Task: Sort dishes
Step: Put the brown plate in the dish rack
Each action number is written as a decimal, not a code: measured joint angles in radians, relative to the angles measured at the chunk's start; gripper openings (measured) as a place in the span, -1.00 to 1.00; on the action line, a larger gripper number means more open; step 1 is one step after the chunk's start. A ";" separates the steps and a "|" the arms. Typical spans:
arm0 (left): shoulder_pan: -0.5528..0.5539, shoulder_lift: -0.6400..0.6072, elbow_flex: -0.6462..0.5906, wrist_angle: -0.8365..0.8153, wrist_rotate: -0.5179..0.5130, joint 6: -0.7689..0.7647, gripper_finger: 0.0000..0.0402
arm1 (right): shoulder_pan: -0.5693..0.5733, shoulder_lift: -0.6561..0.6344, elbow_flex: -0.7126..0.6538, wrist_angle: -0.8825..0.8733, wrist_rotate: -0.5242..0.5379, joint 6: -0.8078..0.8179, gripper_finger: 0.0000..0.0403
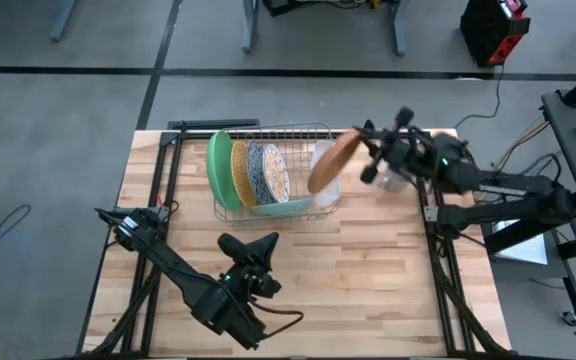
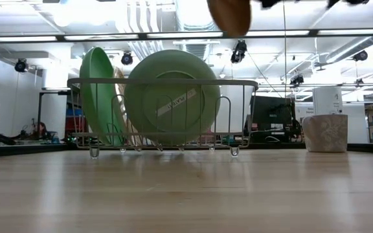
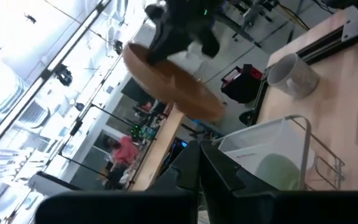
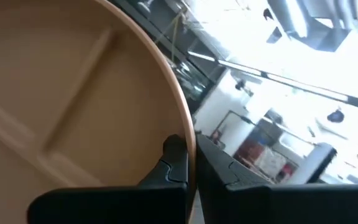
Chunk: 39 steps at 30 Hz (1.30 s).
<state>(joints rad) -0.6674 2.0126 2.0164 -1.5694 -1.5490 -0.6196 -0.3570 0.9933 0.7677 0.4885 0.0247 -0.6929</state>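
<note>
A wire dish rack (image 1: 268, 172) stands at the table's far middle. Upright in it are a large bright green plate (image 1: 218, 168), a gold speckled plate (image 1: 238, 172), a floral plate (image 1: 264, 172) and a pale teal plate (image 2: 171, 97). Above the rack's right end hangs a brown divided plate (image 1: 333, 160), with my right gripper (image 1: 361, 155) shut on it. In the low view only the brown plate's lower edge (image 2: 230, 16) shows, well above the rack. My left gripper (image 1: 248, 245) waits shut over the near middle of the table, pointing at the rack. My right gripper pinches the brown plate's rim (image 4: 188, 146) between its two fingers, one finger (image 4: 173, 162) on the sectioned face and the other on the back. It comes at the rim from the table's right side. The plate is tilted and clear of the rack and table.
A small grey mug (image 1: 393, 178) stands on the table right of the rack, below my right arm. A pale translucent holder (image 3: 266, 140) sits at the rack's right end. Bare wood stretches across the near half of the table. People show in the room beyond.
</note>
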 joint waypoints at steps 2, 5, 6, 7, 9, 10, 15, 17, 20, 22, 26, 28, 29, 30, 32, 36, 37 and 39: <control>0.000 -0.011 -0.004 -0.001 0.014 0.006 -1.00 | -0.086 0.073 0.000 0.100 -0.114 0.003 -1.00; 0.000 -0.020 -0.012 -0.001 0.022 0.004 -1.00 | -0.175 0.192 0.013 0.240 -0.216 0.025 -1.00; 0.000 -0.021 -0.015 -0.001 0.024 0.002 -1.00 | -0.196 0.232 0.024 0.260 -0.238 0.034 -1.00; 0.000 -0.022 -0.019 -0.001 0.029 0.001 -1.00 | -0.212 0.273 0.041 0.265 -0.254 0.037 -1.00; 0.000 -0.026 -0.027 -0.001 0.039 -0.002 -1.00 | -0.234 0.357 0.075 0.269 -0.261 0.021 -1.00; 0.000 -0.031 -0.034 -0.001 0.043 -0.005 -1.00 | -0.243 0.397 0.091 0.276 -0.263 0.000 -1.00; 0.001 -0.037 -0.054 -0.002 0.055 -0.021 -1.00 | -0.260 0.567 0.202 0.297 -0.269 -0.113 -1.00; 0.001 -0.037 -0.054 -0.002 0.067 -0.022 -1.00 | -0.262 0.621 0.242 0.299 -0.270 -0.143 -1.00; 0.001 -0.037 -0.055 -0.001 0.075 -0.022 -1.00 | -0.262 0.684 0.285 0.281 -0.274 -0.178 -1.00; 0.001 -0.037 -0.055 -0.002 0.075 -0.022 -1.00 | -0.265 0.711 0.305 0.268 -0.289 -0.201 -1.00; 0.000 -0.037 -0.055 -0.001 0.076 -0.022 -1.00 | -0.270 0.727 0.316 0.197 -0.289 -0.259 -1.00; 0.000 -0.037 -0.055 -0.002 0.075 -0.022 -1.00 | -0.270 0.725 0.317 0.142 -0.290 -0.274 -1.00; 0.000 -0.037 -0.055 -0.002 0.075 -0.022 -1.00 | -0.271 0.723 0.317 0.116 -0.290 -0.279 -1.00; 0.000 -0.037 -0.055 -0.001 0.076 -0.022 -1.00 | -0.271 0.722 0.316 0.099 -0.290 -0.282 -0.99; 0.000 -0.037 -0.055 -0.002 0.076 -0.022 -1.00 | -0.273 0.719 0.314 0.055 -0.289 -0.285 -0.97; 0.000 -0.037 -0.055 -0.002 0.076 -0.022 -1.00 | -0.276 0.722 0.314 -0.008 -0.288 -0.288 -0.89; 0.000 -0.037 -0.055 -0.002 0.076 -0.024 -1.00 | -0.276 0.722 0.314 -0.014 -0.288 -0.288 -0.87; 0.000 -0.037 -0.055 -0.002 0.075 -0.033 -1.00 | -0.276 0.722 0.316 -0.021 -0.287 -0.288 -0.83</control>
<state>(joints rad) -0.6670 1.9759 1.9610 -1.5711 -1.4736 -0.6528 -0.6334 1.7149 1.0840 0.4671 -0.2628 -0.9811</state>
